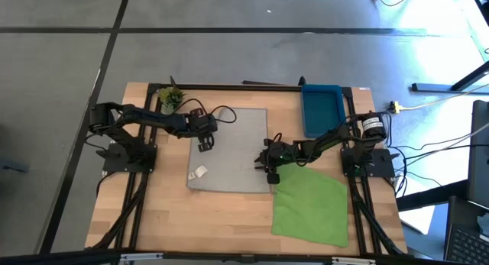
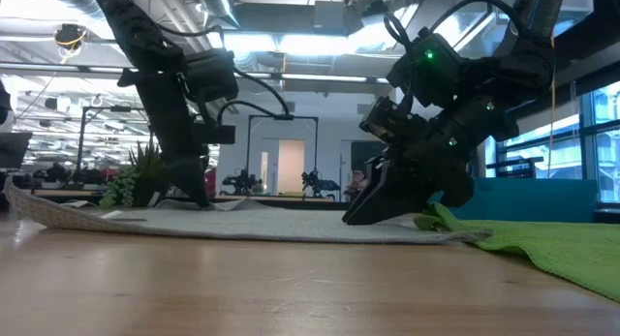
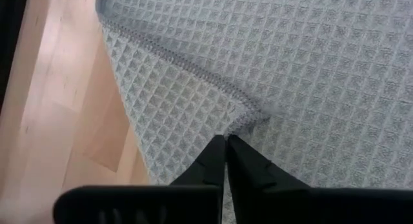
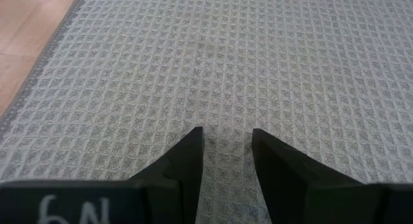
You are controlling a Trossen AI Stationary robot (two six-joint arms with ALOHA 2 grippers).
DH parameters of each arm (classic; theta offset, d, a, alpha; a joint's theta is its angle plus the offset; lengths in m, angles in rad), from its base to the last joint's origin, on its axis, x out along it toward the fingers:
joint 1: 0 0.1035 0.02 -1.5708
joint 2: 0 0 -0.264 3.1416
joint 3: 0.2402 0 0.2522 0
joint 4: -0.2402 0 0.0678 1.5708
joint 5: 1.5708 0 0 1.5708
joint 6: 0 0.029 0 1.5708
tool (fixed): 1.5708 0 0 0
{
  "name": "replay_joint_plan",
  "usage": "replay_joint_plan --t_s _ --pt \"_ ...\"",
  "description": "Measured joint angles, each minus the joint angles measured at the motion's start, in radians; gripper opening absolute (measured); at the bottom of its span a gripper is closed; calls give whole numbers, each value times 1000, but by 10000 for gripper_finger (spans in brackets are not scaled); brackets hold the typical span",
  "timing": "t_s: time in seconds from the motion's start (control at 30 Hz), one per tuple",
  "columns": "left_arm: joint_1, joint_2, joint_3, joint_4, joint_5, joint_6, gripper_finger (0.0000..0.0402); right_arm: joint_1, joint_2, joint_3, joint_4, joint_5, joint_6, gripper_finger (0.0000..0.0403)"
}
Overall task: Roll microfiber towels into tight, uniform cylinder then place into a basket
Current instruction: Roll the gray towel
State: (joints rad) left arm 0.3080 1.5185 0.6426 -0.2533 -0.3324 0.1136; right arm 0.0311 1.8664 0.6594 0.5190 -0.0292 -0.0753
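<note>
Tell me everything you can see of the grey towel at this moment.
The grey towel is a light grey waffle-weave cloth with a stitched hem and a small white tag. It lies spread nearly flat mid-table, unrolled, one edge folded over. The left gripper is shut on that fold; the right gripper is open above its opposite side, near the green towel.

The high view hangs above and looks straight down, taking in the whole table (image 1: 229, 219), both arms and the floor around; the low view sits at table-top height and looks level across the boards into the room behind; each wrist view looks forward past its own dark fingers, very close above the grey towel (image 1: 229, 150), its weave filling the picture; all four views share that towel; the high and low views also share the green towel (image 2: 572, 244).
</note>
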Motion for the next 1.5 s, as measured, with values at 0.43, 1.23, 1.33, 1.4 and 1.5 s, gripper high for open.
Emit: replay_joint_plan --t_s 0.43,1.23,1.33,1.4,1.5 --pt "61 -8 16 -7 -202 -147 0 0 0 0 0 0 -1 135" --pt "139 -8 23 -8 -211 -190 79 0 0 0 0 0 -9 135" --pt "140 -9 30 -19 -214 -164 91 -2 -1 0 2 0 -14 135" --pt "139 -23 55 -64 -213 -171 92 -5 -6 1 -4 1 -15 135" --pt "130 -58 115 -147 -206 -192 93 -10 -29 7 -38 1 -17 135"
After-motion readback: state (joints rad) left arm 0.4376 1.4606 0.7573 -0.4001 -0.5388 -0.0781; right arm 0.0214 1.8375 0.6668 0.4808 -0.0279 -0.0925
